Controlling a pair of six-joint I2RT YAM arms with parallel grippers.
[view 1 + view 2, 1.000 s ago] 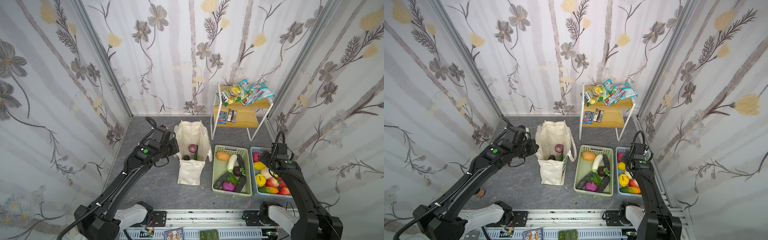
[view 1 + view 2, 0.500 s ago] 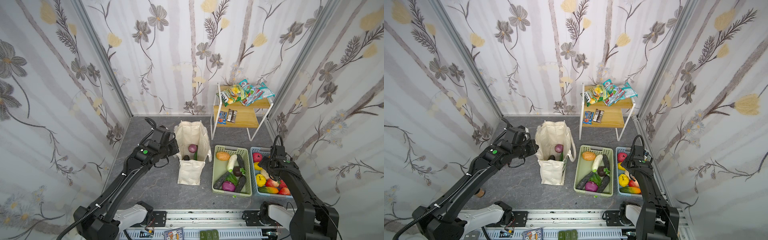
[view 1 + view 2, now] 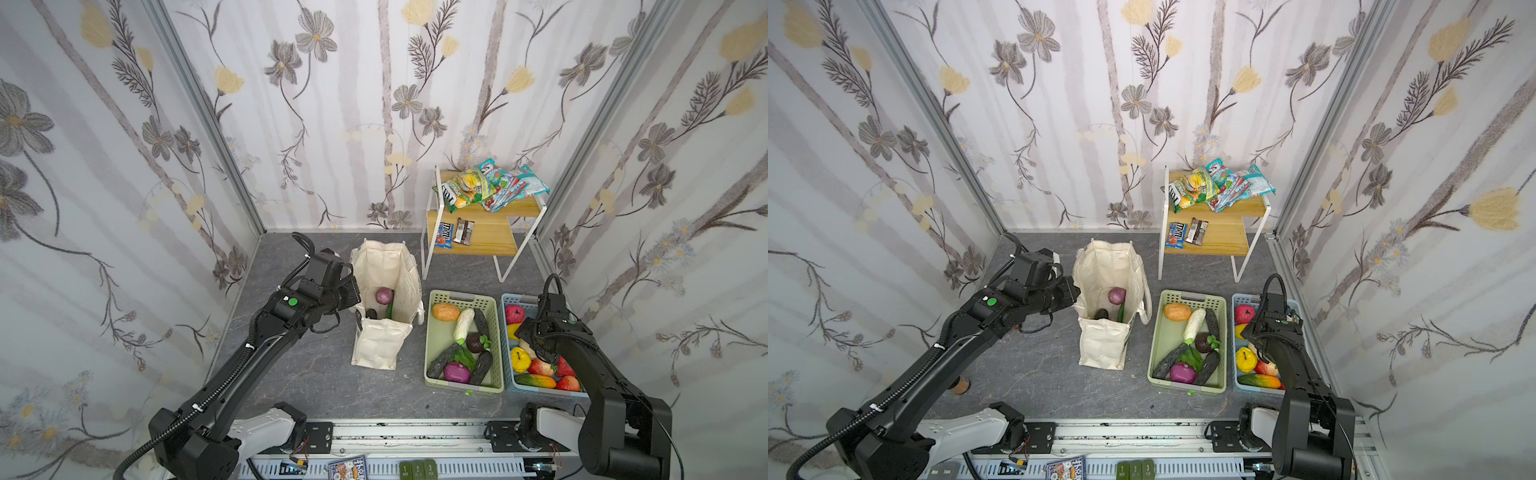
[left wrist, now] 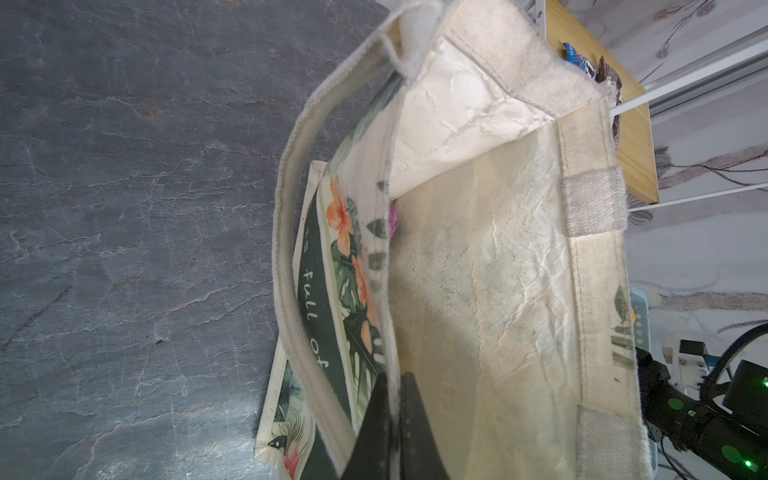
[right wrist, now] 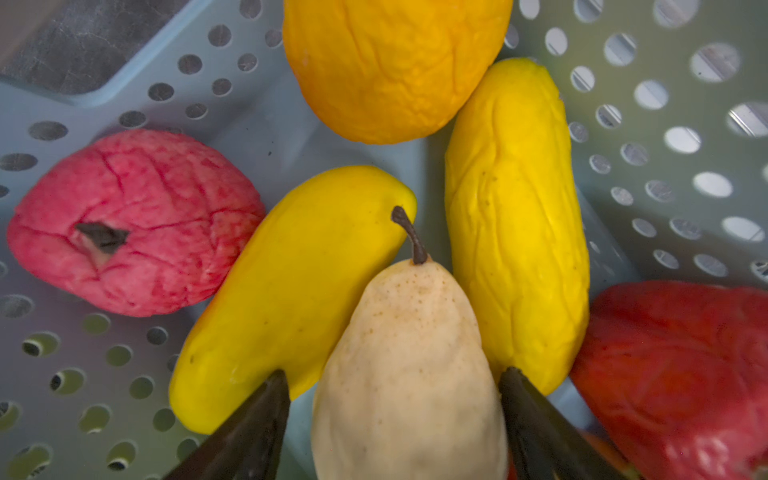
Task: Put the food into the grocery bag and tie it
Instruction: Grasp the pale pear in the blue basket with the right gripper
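in blue basket (image 5: 249, 137), r fingers (image 5: 249, 436) wide astride pear (image 5: 407, 353), l fingers (image 4: 374, 436) clamped on bag (image 4: 478, 291)

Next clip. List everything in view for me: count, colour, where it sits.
grocery bag: one, cream with green print, standing open on the grey surface
bagged vegetables: three, purple, dark, green, inside the bag
green basket: one, pale green, right of the bag
basket vegetables: several, tan, white, dark, purple, in the green basket
blue basket: one, pale blue, right of the green basket
fruit: several, red and yellow, in the blue basket
pear: one, pale, among the fruit
shelf: one, wood with white frame, behind the baskets
snack packets: a pile, yellow-green and teal-red, upper shelf level
candy bars: two, blue and dark, lower level
left gripper: black, shut on the bag's rim
right gripper: black, open astride the pear
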